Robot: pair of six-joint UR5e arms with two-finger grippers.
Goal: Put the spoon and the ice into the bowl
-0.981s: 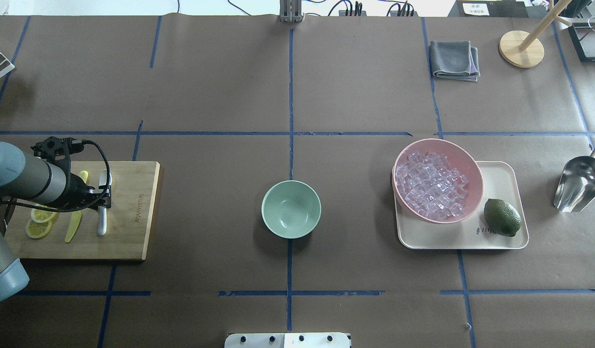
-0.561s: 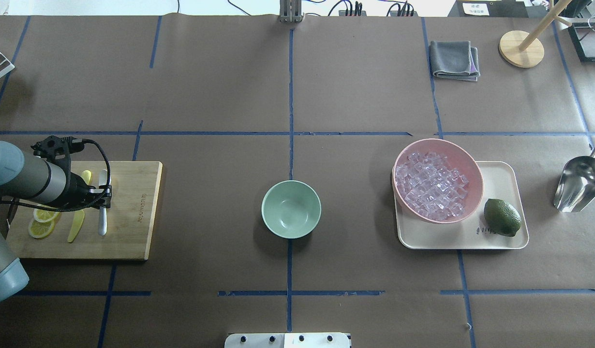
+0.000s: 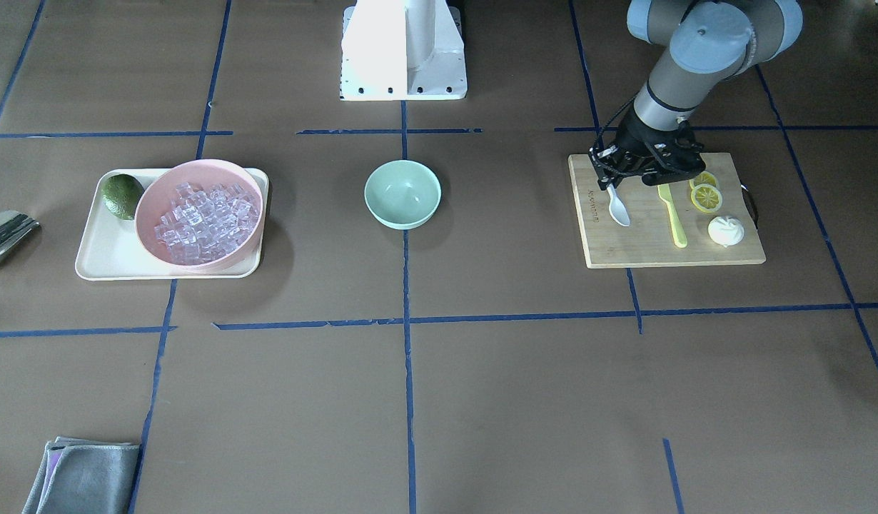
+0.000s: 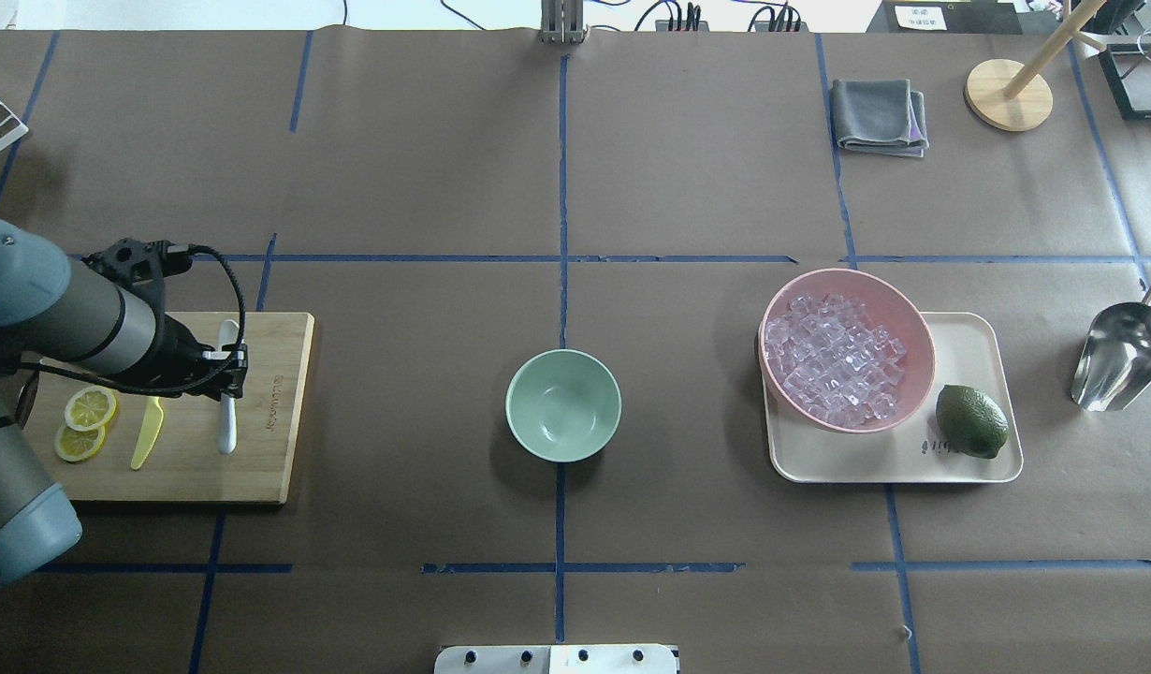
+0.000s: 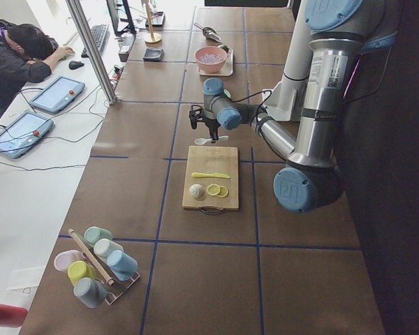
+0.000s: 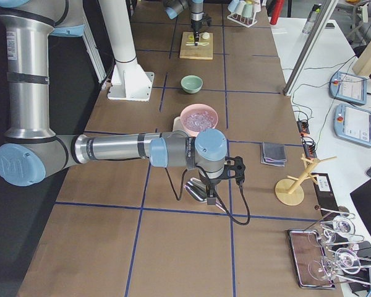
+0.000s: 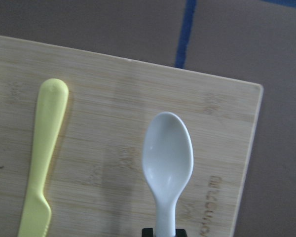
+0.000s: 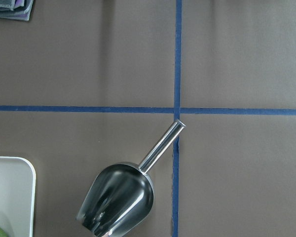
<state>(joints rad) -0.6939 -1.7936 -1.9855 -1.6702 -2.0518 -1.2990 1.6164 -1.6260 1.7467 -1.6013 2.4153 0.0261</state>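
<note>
My left gripper [image 4: 227, 367] is shut on the handle of the white spoon [image 4: 226, 402] and holds it just above the cutting board [image 4: 257, 449]. In the left wrist view the spoon's scoop [image 7: 167, 158] hangs over the board, with its shadow to the left. It also shows in the front view [image 3: 617, 207]. The mint-green bowl [image 4: 563, 405] stands empty at the table's middle. The ice [image 4: 833, 360] fills the pink bowl [image 4: 898, 301] on the right. My right gripper [image 6: 209, 184] hovers over a metal scoop [image 8: 118, 200]. I cannot tell whether it is open or shut.
A yellow-green knife [image 4: 147, 432], lemon slices [image 4: 87, 412] and a white lump [image 3: 726, 230] lie on the board. The pink bowl and an avocado [image 4: 971, 421] sit on a cream tray [image 4: 968, 346]. A grey cloth [image 4: 880, 115] and a wooden stand [image 4: 1009, 94] are at the far right.
My left gripper has moved right, toward the green bowl, with the spoon in it. The spoon has come up off the board. The board shifted slightly.
</note>
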